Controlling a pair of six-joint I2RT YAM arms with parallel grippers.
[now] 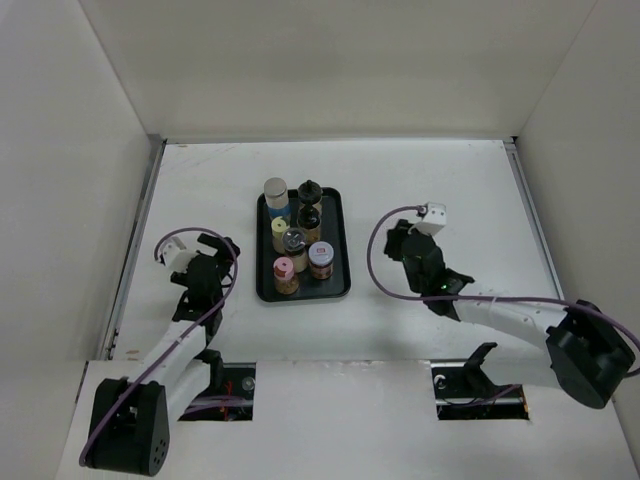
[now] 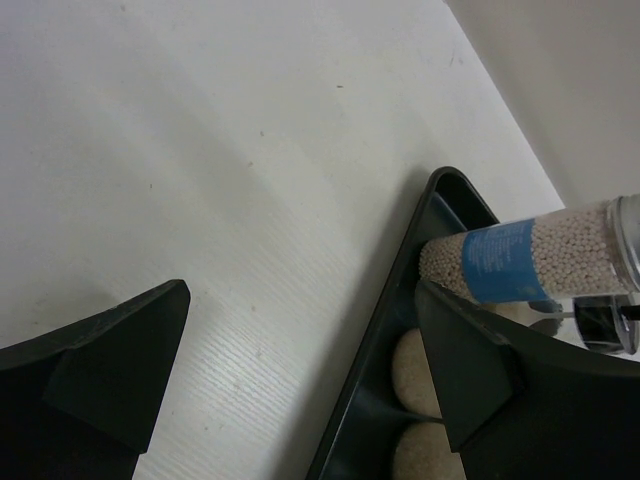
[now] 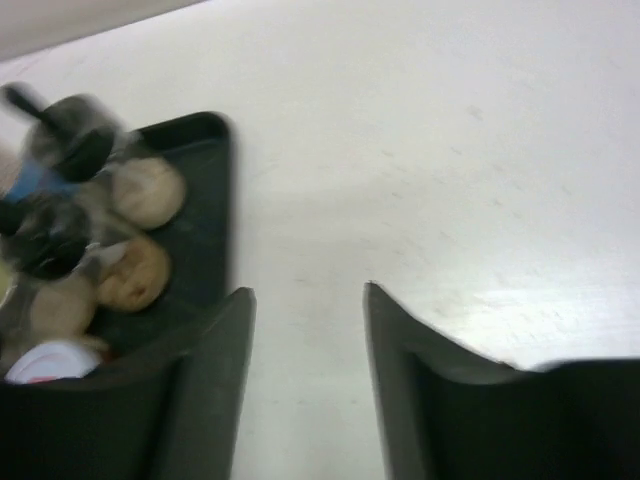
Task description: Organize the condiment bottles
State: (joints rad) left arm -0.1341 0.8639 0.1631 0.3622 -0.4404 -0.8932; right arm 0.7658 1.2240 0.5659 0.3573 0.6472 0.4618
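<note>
Seven condiment bottles (image 1: 298,238), all upright, packed in two rows on a black tray (image 1: 343,290) at mid-bench. The tray's long axis runs from near edge to far edge. Caps: grey, black, cream, silver, pink. Bodies: one blue-labelled, one red-labelled, one dark brown. My left end effector (image 1: 215,244): spread apart, empty, bottles toward the right edge. My right end effector (image 1: 400,240): spread apart, empty, bottles toward the left edge. Left judged slightly nearer.

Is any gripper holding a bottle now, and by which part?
Nothing is held. The jaws of the left gripper and the right gripper are open, with only table between them. The bottles stand in the black tray.
</note>
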